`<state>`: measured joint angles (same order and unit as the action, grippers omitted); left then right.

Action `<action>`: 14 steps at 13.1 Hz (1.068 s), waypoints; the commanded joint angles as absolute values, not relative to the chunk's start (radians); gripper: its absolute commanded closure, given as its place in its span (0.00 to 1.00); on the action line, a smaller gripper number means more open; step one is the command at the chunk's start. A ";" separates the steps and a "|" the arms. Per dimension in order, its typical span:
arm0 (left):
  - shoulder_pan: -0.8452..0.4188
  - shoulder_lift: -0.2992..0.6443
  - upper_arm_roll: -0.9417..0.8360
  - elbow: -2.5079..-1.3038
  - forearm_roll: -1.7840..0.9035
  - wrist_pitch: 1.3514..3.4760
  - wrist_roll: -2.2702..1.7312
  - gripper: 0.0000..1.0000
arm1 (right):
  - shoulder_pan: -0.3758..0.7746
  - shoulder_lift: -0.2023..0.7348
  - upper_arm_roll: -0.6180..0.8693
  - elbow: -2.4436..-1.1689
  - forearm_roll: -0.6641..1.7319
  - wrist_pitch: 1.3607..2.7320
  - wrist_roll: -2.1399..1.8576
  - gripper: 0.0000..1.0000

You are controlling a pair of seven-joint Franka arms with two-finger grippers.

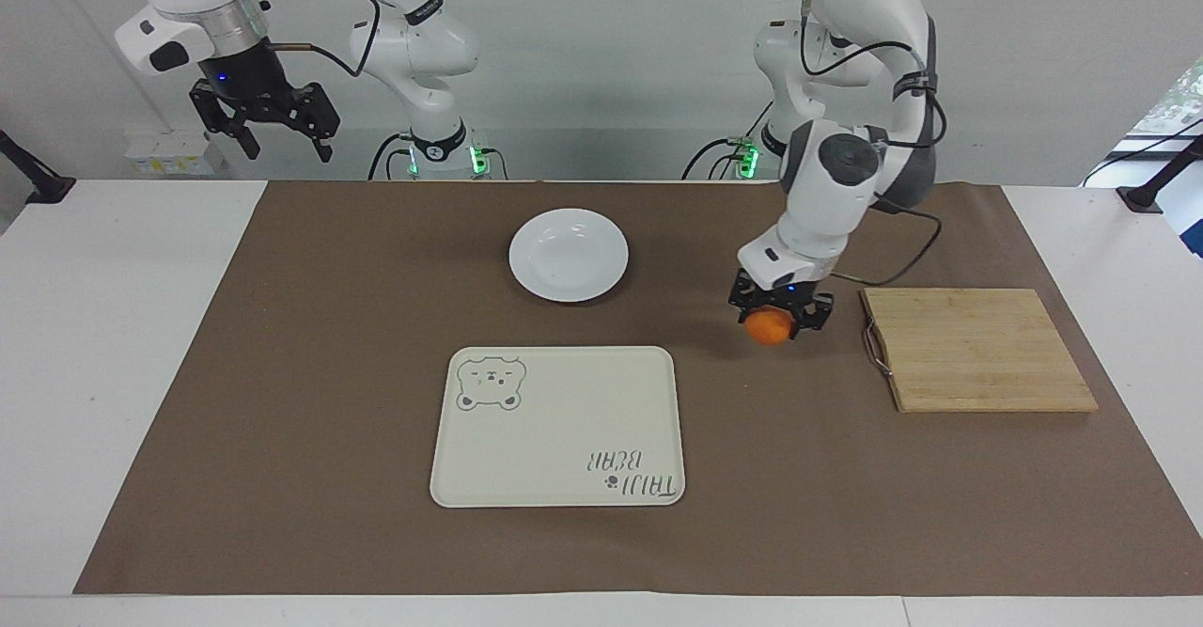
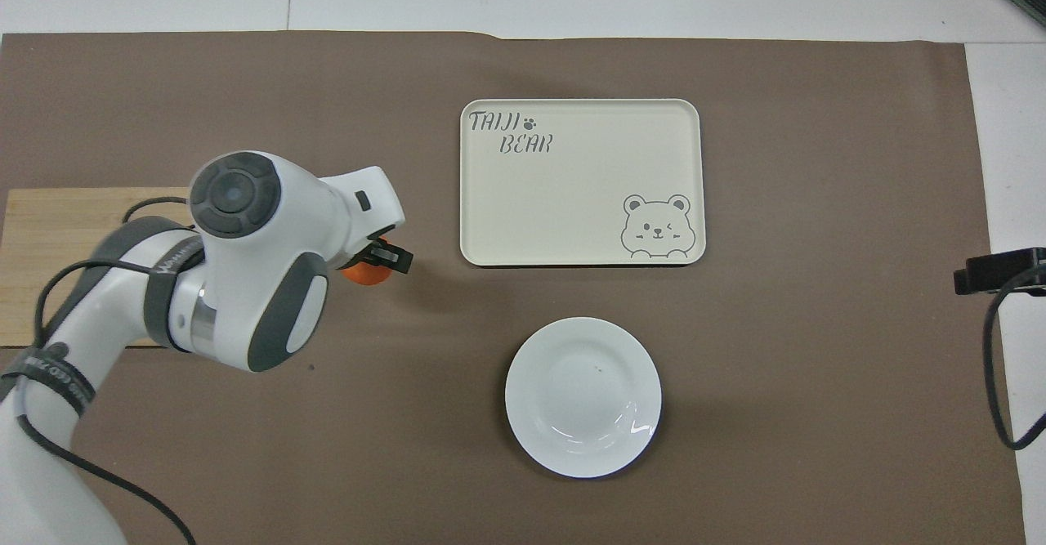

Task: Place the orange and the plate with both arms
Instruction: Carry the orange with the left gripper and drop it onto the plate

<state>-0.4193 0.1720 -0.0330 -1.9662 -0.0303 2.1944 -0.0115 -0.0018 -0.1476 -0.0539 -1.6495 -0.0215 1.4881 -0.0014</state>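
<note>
Left tool (image 1: 779, 313) clamping orange (image 1: 770, 327) over mat, arm bent; right tool (image 1: 265, 119) agape, waiting

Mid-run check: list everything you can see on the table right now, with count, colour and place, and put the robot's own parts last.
orange: one, bright orange, held in the air over the brown mat between cutting board and tray.
plate: one, glossy white, on the mat, nearer to the robots than the tray.
tray: one, cream with bear drawing, mid-table.
cutting board: one, light wood, toward the left arm's end.
mat: one, brown, covering the white table.
left gripper: black, shut on the orange.
right gripper: black, open, waiting raised at the right arm's end.
</note>
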 commanded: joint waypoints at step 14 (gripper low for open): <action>-0.920 0.282 -0.025 -1.996 -0.086 2.385 -0.483 0.00 | -0.017 -0.167 -0.052 -1.703 -0.012 1.514 -0.002 0.00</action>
